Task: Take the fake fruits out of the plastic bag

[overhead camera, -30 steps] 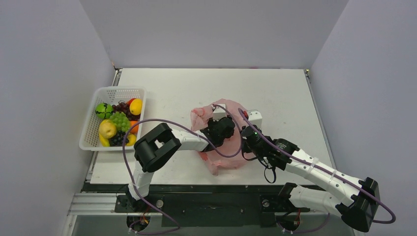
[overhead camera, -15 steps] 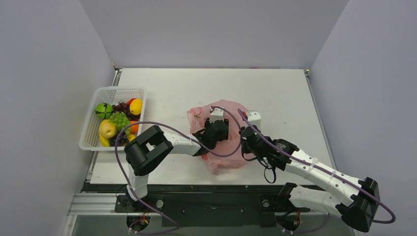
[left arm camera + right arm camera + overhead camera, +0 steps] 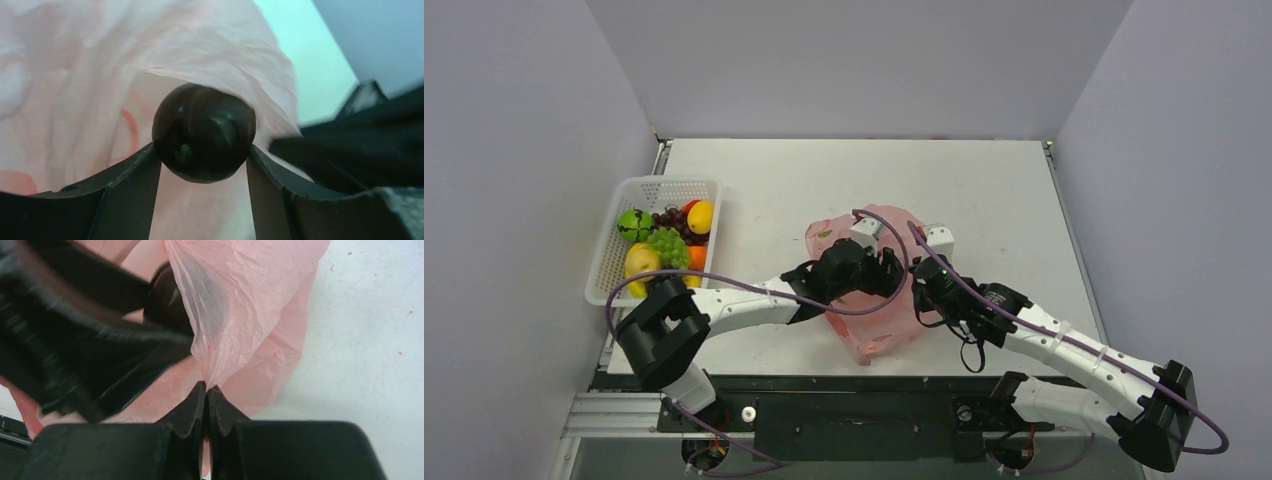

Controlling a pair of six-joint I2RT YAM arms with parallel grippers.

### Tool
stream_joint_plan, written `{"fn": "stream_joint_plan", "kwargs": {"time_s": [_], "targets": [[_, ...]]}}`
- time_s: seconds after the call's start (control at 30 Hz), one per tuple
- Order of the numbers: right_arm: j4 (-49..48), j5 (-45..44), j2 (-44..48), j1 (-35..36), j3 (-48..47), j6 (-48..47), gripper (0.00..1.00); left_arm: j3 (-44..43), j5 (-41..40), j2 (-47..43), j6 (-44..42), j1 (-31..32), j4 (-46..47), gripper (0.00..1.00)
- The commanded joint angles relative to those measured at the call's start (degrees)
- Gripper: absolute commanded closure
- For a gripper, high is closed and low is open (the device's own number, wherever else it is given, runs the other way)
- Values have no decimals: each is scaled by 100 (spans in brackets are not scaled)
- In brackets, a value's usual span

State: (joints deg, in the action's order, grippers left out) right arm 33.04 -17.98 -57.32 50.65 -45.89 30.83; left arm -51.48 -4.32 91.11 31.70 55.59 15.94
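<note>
Two arms meet at a pink bag [image 3: 874, 335] in the middle of the table [image 3: 1004, 190] in the overhead view. The left gripper [image 3: 882, 272] reaches into the bag's open top from the left, and the right gripper [image 3: 921, 292] sits against its right side. A white basket [image 3: 660, 184] stands at the table's left edge, well apart from the bag, heaped with fruits [image 3: 664, 245] in yellow, green, orange and dark purple. From the left wrist, the black fingers are clamped on a dark round fruit [image 3: 203, 132] — glossy, with a small green speck — one finger pressing each side. Pink film lies behind it and to its left, and a strip of table shows at upper right. From the right wrist, the fingers are pressed together on a pinch of the bag's film, which rises in a crumpled fold above them. The dark fruit shows at upper left, partly behind the film, with the left gripper's blurred black body around it.
</note>
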Motion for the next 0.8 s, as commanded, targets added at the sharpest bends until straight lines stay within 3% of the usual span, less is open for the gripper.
{"fn": "stream_joint_plan", "kwargs": {"time_s": [0.0,0.27,0.47,0.6,0.7,0.77], "targets": [[-153,-308,246,7,89,103,100,344,1917,-845,365,-84,182,100],[40,-976,566,-81,104,441,100,1113,2959,-2461,324,-299,158,100],[40,-942,561,-115,111,470,100,1230,2527,-3808,279,-741,-527,100],[23,-851,544,-143,115,463,100,753,1147,-4470,-1,-1120,-2107,100],[23,-799,543,-160,103,443,100,403,-946,-4729,-101,-1347,-3789,100],[20,-769,561,-169,115,446,100,237,-1747,-4842,-280,-1474,-4359,100]]}}
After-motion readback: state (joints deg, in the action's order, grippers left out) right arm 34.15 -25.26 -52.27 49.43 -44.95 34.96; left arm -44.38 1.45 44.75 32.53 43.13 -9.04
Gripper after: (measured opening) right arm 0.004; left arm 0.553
